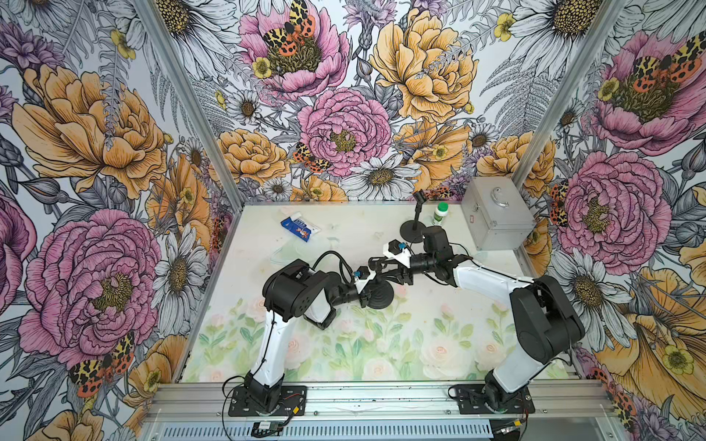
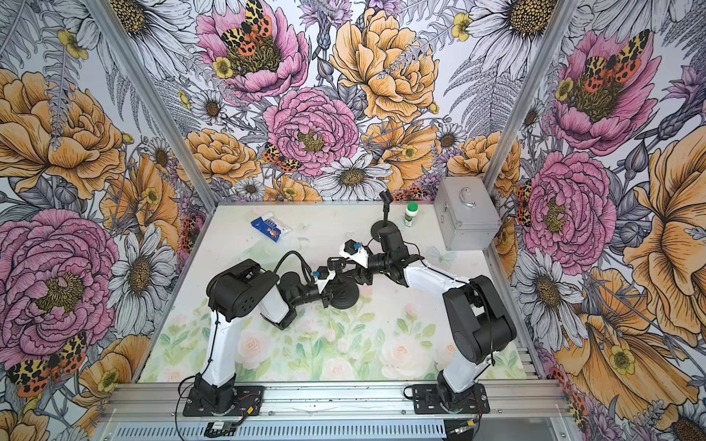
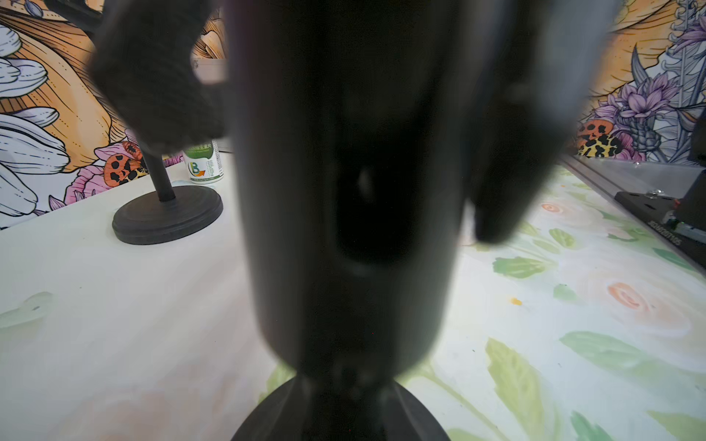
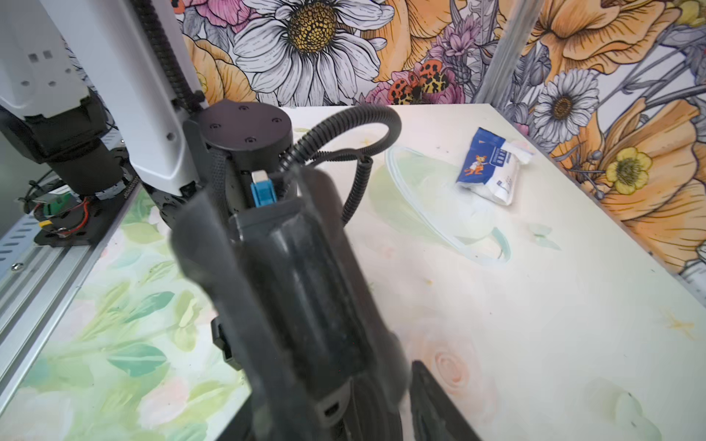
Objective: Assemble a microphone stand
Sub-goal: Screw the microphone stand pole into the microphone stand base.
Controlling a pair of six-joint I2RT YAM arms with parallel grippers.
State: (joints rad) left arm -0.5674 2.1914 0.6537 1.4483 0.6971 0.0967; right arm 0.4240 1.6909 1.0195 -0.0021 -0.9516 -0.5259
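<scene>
Both top views show the left hand (image 1: 371, 293) clamped on the mid-bench stand (image 1: 383, 300); the right hand (image 1: 391, 272) is parted, just beside.

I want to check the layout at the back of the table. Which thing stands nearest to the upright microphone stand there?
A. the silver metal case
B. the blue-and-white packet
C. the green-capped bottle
C: in a top view the green-capped bottle stands just beside the upright microphone stand.
</scene>
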